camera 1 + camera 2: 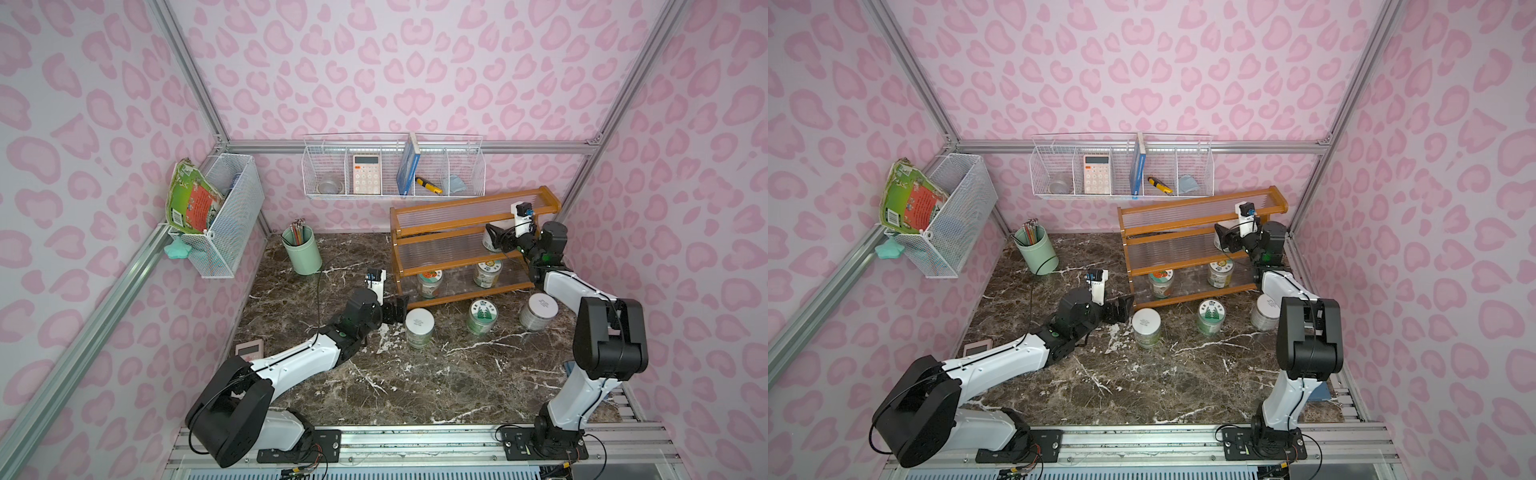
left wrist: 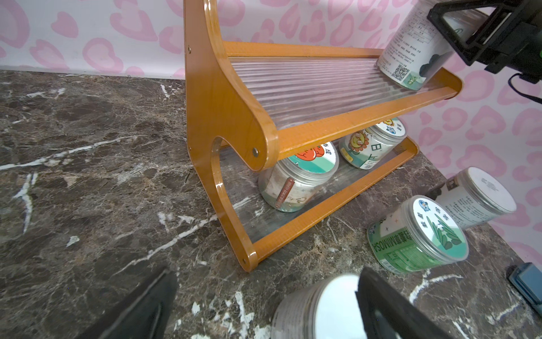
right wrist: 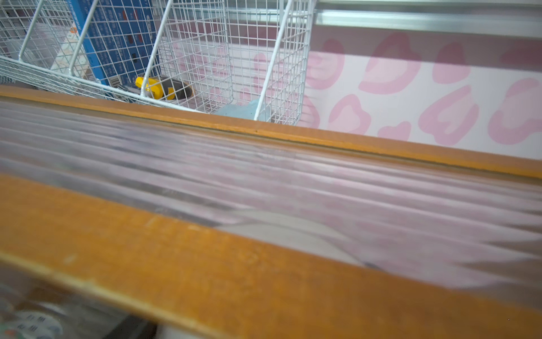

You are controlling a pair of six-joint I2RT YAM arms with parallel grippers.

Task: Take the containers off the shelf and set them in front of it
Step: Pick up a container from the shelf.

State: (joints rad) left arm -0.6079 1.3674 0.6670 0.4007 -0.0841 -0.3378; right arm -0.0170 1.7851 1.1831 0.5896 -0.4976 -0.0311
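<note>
Three of the six jars were down on the table and three were on the shelf, so the job looked about half done.

At the lower left of the frame, the left arm lay low and long across the marble table, pointing toward the middle. The left gripper was spread wide and held nothing. The first white-lid jar stood upright just beside its tips.

Further right, the tree-lid jar and the second white-lid jar stood on the table too. All three made a row in front of the shelf.

Just above them in the frame, the orange-lid jar and the sunflower jar sat on the bottom step. Those two needed to come off.

At the right of the frame, the right arm stood tall, bent over and reached toward the middle step. The right gripper was around the top of the last jar, near the right end of that step. I could not tell whether it was squeezing the jar or only standing around it. The jar looked to be sitting on the step.
</note>
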